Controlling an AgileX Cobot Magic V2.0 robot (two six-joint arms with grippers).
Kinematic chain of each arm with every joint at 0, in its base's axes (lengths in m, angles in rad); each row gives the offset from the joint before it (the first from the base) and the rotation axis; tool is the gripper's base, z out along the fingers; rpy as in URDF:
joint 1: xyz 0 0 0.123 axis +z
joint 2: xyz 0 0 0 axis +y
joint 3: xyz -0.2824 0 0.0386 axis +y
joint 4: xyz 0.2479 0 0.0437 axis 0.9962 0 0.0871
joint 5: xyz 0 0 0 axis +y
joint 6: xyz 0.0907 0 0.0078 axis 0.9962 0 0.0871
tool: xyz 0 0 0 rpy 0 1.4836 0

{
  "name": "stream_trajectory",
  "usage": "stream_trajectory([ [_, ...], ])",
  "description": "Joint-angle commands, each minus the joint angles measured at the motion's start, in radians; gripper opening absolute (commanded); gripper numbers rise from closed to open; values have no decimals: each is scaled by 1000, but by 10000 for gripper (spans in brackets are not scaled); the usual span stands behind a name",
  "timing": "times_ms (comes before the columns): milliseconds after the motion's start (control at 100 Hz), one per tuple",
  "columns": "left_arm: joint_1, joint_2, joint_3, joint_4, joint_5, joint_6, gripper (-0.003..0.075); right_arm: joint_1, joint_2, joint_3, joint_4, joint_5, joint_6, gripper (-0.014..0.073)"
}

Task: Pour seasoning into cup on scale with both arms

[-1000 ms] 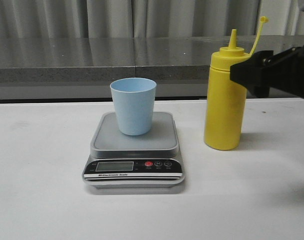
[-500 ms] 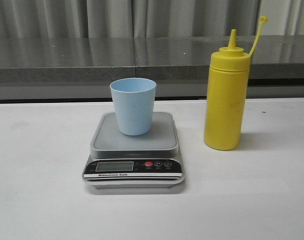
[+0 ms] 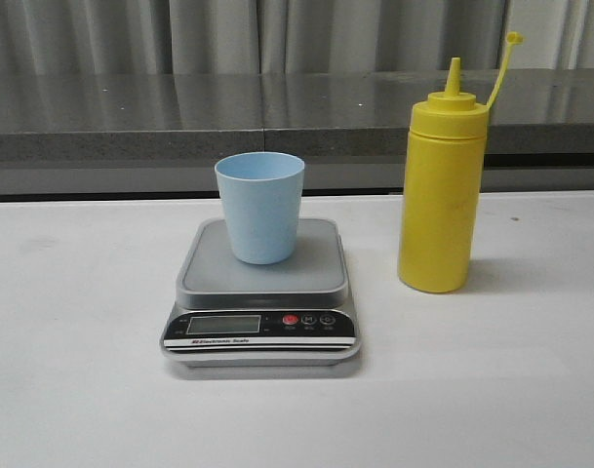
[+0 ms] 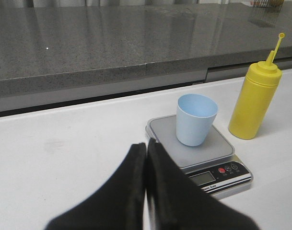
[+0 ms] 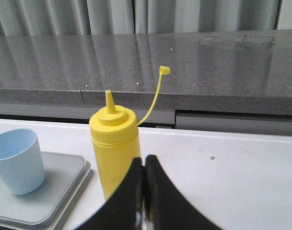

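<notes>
Pouring over: bottle upright, released, cup looks empty.
Tabletop (image 3: 82, 390) carries the scale (image 3: 262, 268) with the cup (image 3: 260, 207) standing on its platform; yellow bottle (image 3: 442, 190) stands just beside the scale on its right, cap off the nozzle. Left claw (image 4: 146, 184) pressed together, empty, short of the scale. Right claw (image 5: 144, 191) likewise pressed together, empty, bottle directly ahead. Grasp, lift and tilt are done.

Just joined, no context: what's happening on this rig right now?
Nothing is being handled. The yellow seasoning bottle stands upright on the table, cap off and hanging on its strap, right of the scale. The blue cup sits on the scale platform. Both arms are back: left tool and right tool are shut and empty.
</notes>
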State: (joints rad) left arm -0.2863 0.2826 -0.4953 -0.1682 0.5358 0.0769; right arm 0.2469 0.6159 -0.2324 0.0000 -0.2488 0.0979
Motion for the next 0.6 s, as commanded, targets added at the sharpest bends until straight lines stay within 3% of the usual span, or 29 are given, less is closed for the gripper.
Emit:
stream_trajectory([
  [0, 1, 7, -26, -15, -81, -9, -20, -4, -59, -27, 0, -1, -31, -59],
  [520, 1, 7, -26, -15, -81, -9, -20, -4, -208, 0, 0, -5, -40, -59],
  [590, 1, 7, -26, -15, -81, -9, -20, -16, -222, 35, 17, -57, -40, -59],
])
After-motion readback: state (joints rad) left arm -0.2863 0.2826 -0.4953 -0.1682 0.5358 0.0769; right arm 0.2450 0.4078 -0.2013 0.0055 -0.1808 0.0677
